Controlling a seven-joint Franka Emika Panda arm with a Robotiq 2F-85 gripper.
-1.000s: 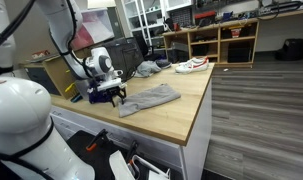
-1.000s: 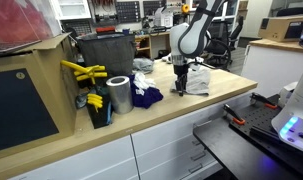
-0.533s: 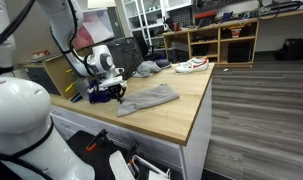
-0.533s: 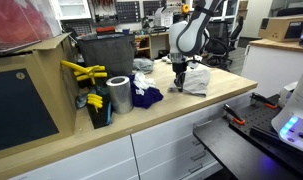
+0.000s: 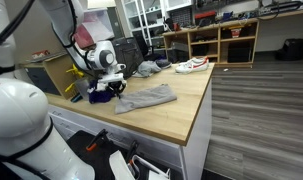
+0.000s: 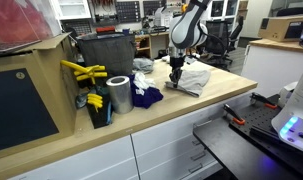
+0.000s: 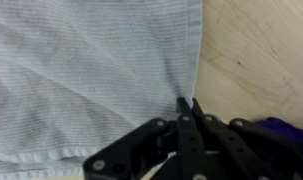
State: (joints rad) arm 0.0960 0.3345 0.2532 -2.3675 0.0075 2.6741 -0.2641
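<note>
A light grey cloth [image 5: 151,97] lies spread on the wooden table [image 5: 181,115]; it also shows in the other exterior view as the cloth [image 6: 192,78]. My gripper [image 5: 114,88] stands at the cloth's edge nearest the dark blue rag, fingers pointing down. In the wrist view the gripper [image 7: 188,103] has its jaws pressed together on the hem of the grey cloth [image 7: 91,70], where the fabric meets the bare table [image 7: 256,50]. The pinched corner is lifted slightly off the wood.
A dark blue rag [image 6: 144,96] lies beside the gripper, next to a metal can [image 6: 118,95] and a black bin [image 6: 106,55] with yellow tools [image 6: 81,72]. At the table's far end sit a grey garment [image 5: 148,68] and a shoe [image 5: 191,65].
The jaws went from open to shut on the cloth's edge. The gripper then rose a little and drew the pinched corner with it.
</note>
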